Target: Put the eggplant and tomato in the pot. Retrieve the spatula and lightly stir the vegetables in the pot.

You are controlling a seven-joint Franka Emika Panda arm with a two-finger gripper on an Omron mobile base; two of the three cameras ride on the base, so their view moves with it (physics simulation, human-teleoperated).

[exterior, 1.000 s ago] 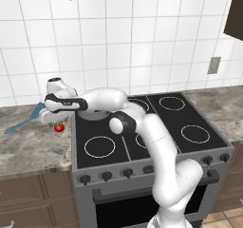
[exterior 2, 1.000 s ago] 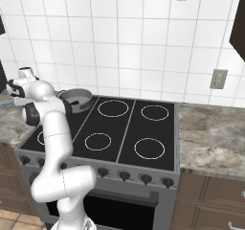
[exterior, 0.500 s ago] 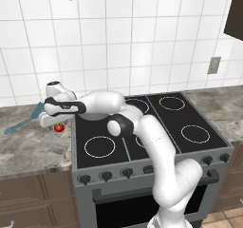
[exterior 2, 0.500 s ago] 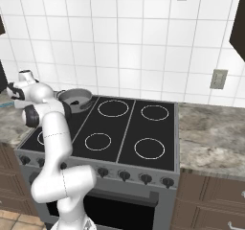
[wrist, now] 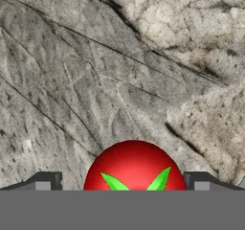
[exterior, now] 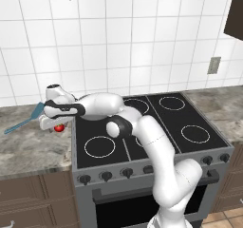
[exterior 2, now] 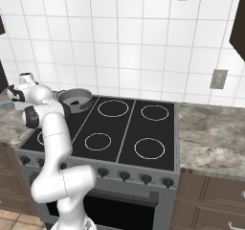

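Note:
The red tomato (wrist: 135, 166) with its green stem top sits on the stone counter directly under my hand. My gripper (wrist: 122, 185) is open, one fingertip (wrist: 47, 182) on each side of the tomato; the left one stands apart from it. From the left base view the gripper (exterior: 54, 125) hangs low over the tomato (exterior: 59, 128) beside the stove's left edge. The light blue spatula (exterior: 24, 119) lies on the counter just left of it. The grey pot (exterior 2: 79, 105) stands on the rear left burner; a dark shape lies inside, too small to name.
The black cooktop (exterior: 142, 127) with five visible burner rings spreads right of the tomato. The counter (exterior: 28, 148) ends at a tiled wall behind. My arm stretches across the stove's rear left corner.
My hand has sunk a little lower over the tomato. The tomato, spatula and pot have stayed in place.

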